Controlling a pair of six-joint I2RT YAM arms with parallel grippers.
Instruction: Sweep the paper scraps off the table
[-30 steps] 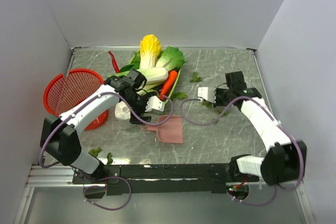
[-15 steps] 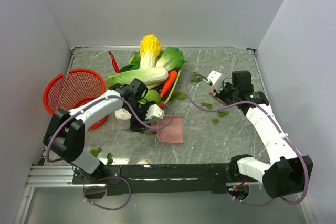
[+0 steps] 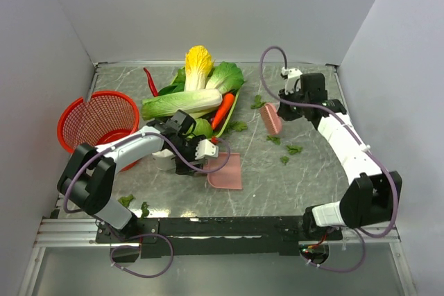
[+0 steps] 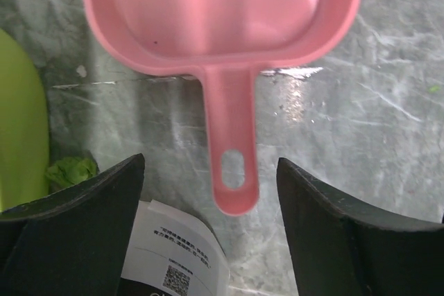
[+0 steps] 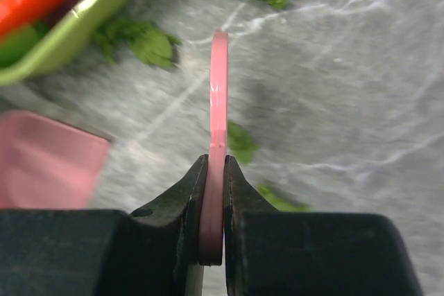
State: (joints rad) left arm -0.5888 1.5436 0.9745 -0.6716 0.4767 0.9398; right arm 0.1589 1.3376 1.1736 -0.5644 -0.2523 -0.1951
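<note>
**Right arm swings the brush back; left hovers at the dustpan**

Top view: since 0.5 s ago the right gripper point(image 3: 284, 100) has swung toward 12 o'clock, carrying the pink brush point(image 3: 272, 119). Green paper scraps point(image 3: 275, 139) lie at the brush's 6 o'clock, with others beside the vegetable tray point(image 3: 233, 109). The left gripper point(image 3: 206, 150) has edged onto the pink dustpan point(image 3: 227, 171).
Left wrist: jaws spread wide and empty, 1 on each side of the handle point(image 4: 232, 136).
Right wrist: jaws clamped on the brush's edge, tray at 10 o'clock.
</note>
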